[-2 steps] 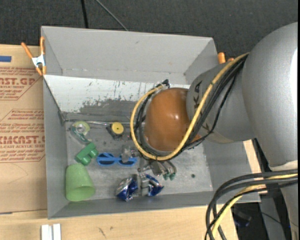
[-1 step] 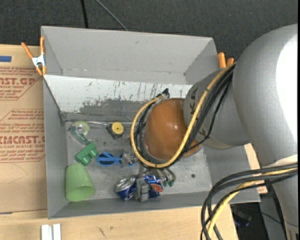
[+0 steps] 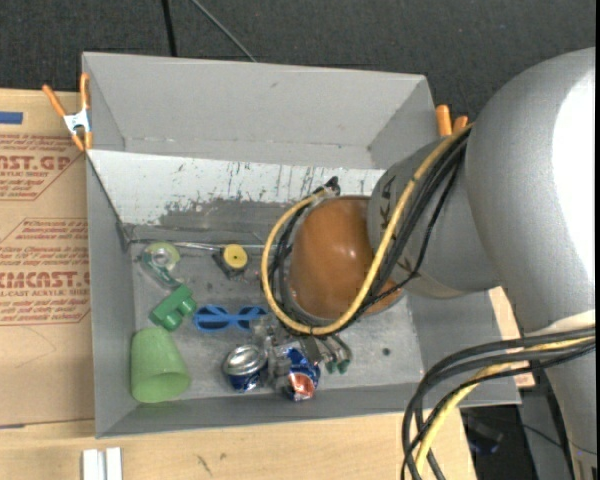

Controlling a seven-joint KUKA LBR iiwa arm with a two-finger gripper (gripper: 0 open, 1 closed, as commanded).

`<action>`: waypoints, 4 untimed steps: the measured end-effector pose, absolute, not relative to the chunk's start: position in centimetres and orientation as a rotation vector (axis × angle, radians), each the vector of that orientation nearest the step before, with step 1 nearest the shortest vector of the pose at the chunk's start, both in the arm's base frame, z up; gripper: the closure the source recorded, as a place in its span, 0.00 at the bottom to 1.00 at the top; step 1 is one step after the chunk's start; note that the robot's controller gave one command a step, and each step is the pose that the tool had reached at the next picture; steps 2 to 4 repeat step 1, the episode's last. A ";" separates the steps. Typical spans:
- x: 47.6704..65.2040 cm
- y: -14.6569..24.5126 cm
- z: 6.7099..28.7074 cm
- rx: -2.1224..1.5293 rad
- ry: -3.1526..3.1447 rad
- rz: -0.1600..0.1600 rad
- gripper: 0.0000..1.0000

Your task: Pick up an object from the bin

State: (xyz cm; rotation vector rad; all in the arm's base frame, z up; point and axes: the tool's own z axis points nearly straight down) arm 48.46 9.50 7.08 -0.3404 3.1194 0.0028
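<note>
Left to right across the grey bin (image 3: pixel 108 298): a pale green cup (image 3: pixel 158 366) is lying in the near left corner. Behind it, a clear round piece (image 3: pixel 160 258) and a small green block (image 3: pixel 172 308) are sitting apart on the floor. A pair of blue glasses (image 3: pixel 228 318) is resting near the middle, with a yellow disc (image 3: pixel 234 258) behind it toward the back wall.

Against the near wall, a crushed can (image 3: pixel 245 368) and a red-and-blue crumpled thing (image 3: pixel 300 380) are lying just beside each other. The gripper (image 3: pixel 320 353) is hanging low over the right end of this pair, under the robot's orange cover (image 3: pixel 330 253) and looped cables. Whether it is open or closed cannot be told, and nothing is seen held in it.

Judged from this position, the step in hand is the approach. It would go best with the gripper centred on one thing only, probably the red-and-blue one. The descent should be straight, staying clear of the glasses and the near wall, so that the neighbouring can is not caught.
</note>
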 end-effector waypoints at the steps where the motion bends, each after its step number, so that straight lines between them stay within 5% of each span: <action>1: 51.0 9.9 21.4 -0.281 3.118 0.002 1.00; 4: 51.0 9.9 21.4 -0.281 3.118 0.002 1.00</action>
